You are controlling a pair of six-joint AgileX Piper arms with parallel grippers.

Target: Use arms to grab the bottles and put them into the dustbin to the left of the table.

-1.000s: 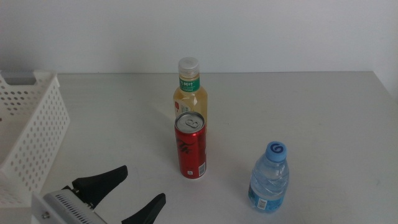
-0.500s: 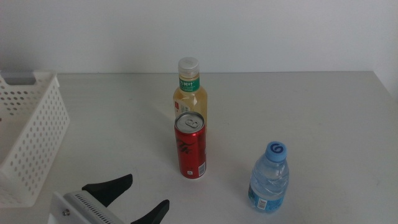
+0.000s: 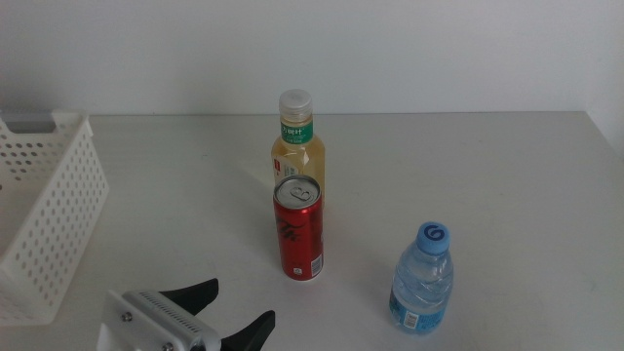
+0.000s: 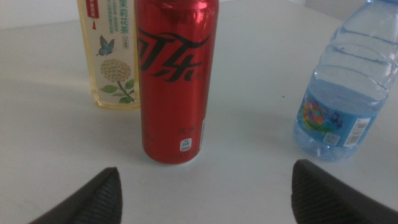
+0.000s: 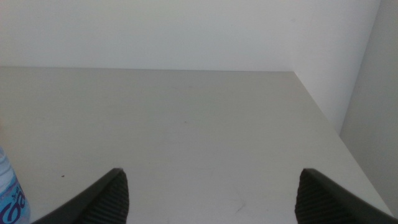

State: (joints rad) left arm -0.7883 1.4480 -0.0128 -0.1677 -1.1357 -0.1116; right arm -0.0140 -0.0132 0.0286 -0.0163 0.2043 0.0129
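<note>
A red soda can point(image 3: 298, 228) point(image 4: 173, 81) stands upright in the middle of the table point(image 3: 468, 175). Right behind it is the pale-yellow tea bottle point(image 3: 296, 144) point(image 4: 111, 53) with a white cap. A clear water bottle point(image 3: 422, 280) point(image 4: 345, 87) with a blue cap stands to the front right. My left gripper point(image 3: 242, 310) point(image 4: 205, 186) is open near the bottom edge, left of and in front of the can, with nothing between its jaws. The white perforated dustbin point(image 3: 49, 210) sits at the left edge. My right gripper point(image 5: 211, 190) is open and out of the middle view, facing bare tabletop.
A white wall runs behind the table. In the right wrist view the table's right edge point(image 5: 323, 115) shows, with a sliver of the water bottle point(image 5: 7, 193) at the picture's side.
My left gripper has moved to the right along the bottom edge, closer to the red can. The bottles and the dustbin have not moved.
</note>
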